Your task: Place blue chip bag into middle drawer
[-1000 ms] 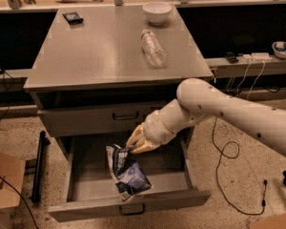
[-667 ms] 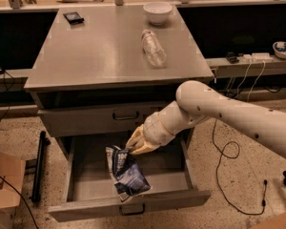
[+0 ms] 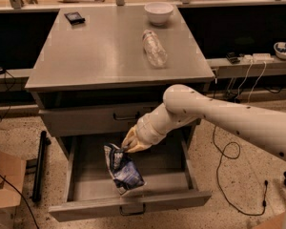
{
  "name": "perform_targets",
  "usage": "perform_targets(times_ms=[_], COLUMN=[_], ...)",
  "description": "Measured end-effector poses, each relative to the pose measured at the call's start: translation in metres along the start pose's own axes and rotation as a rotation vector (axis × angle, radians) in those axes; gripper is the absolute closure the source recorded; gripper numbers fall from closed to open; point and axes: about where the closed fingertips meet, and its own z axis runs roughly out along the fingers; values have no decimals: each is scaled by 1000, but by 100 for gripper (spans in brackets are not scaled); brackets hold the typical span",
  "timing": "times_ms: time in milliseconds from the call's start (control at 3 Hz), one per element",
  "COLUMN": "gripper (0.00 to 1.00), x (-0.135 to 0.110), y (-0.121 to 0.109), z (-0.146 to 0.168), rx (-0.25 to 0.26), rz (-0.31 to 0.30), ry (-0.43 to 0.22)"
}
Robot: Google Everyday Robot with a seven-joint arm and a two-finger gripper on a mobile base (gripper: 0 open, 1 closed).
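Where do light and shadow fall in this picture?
Camera view: warm light puts a soft sheen on the tabletop near the bottle; the back of the open drawer lies in shadow; the hand, at the top of the bag, is well lit.

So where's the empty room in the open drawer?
Bare floor lies between the bag and the left wall of the drawer, and more between bag and right wall. The middle is crowded: the claw is at the bag's top.
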Motion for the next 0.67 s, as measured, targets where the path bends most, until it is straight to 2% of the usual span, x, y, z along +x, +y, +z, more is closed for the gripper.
perform_targets(times_ms=[333,667], gripper=[100,100], x=[20,42], y=[-19,-30], z=[25,48], rx=[35,70], rz=[-16,18], ry=[-2,-22])
